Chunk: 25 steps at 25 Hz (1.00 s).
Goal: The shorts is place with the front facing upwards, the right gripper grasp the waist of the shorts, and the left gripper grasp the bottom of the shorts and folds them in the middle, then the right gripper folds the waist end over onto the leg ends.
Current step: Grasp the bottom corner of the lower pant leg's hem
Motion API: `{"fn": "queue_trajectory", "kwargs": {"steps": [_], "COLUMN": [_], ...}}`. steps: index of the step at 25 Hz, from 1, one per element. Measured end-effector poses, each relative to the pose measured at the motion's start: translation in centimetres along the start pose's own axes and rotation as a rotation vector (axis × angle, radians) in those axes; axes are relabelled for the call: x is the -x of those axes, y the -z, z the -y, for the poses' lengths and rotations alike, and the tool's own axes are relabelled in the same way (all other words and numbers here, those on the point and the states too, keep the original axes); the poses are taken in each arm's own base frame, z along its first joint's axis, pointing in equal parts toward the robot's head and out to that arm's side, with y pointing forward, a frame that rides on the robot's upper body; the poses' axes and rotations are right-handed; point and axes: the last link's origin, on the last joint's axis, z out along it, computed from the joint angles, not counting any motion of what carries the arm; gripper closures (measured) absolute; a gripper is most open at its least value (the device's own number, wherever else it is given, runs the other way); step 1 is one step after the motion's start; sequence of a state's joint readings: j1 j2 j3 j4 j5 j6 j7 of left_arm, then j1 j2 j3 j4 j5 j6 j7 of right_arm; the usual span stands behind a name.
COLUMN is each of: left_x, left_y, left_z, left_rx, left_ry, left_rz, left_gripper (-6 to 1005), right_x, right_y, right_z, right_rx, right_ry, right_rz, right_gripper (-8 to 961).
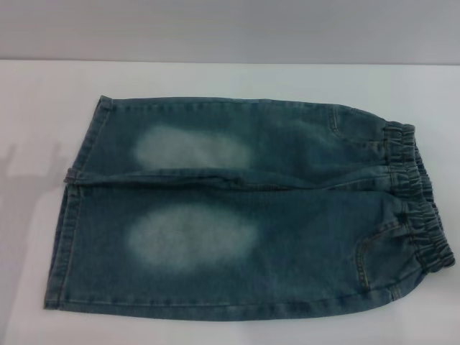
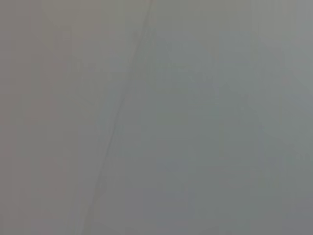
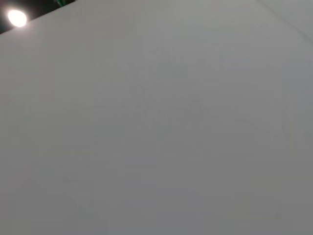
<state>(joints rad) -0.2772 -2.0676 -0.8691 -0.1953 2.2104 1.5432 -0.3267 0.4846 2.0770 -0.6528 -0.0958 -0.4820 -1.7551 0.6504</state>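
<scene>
Blue denim shorts [image 1: 237, 208] lie flat and unfolded on the white table [image 1: 43, 108] in the head view, front side up, with faded patches on both legs. The crinkled elastic waist [image 1: 417, 194] points to the right. The bottom of the shorts, its two straight leg ends [image 1: 72, 215], points to the left. Neither gripper shows in any view. Both wrist views hold mostly plain grey-white surface.
White tabletop surrounds the shorts on the left, back and right. A grey wall [image 1: 230, 29] rises behind the table's far edge. A bright lamp [image 3: 17, 18] glows in a corner of the right wrist view.
</scene>
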Motion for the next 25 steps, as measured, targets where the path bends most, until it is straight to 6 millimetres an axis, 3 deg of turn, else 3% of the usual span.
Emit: {"fn": "queue_trajectory", "kwargs": {"steps": [14, 25], "left_x": [0.2, -0.5], "left_y": [0.7, 1.2], "left_z": [-0.9, -0.8], "left_rx": [0.036, 0.047], "left_ry": [0.021, 0.013], "left_rz": [0.007, -0.032], "left_gripper": [193, 195], "right_x": [1.4, 1.2], "right_y": [1.3, 3.1], "right_z": [-0.9, 1.4], "right_rx": [0.071, -0.047], "right_ry": [-0.006, 0.043], "right_rz": [0.068, -0.029], "right_gripper": [394, 395]}}
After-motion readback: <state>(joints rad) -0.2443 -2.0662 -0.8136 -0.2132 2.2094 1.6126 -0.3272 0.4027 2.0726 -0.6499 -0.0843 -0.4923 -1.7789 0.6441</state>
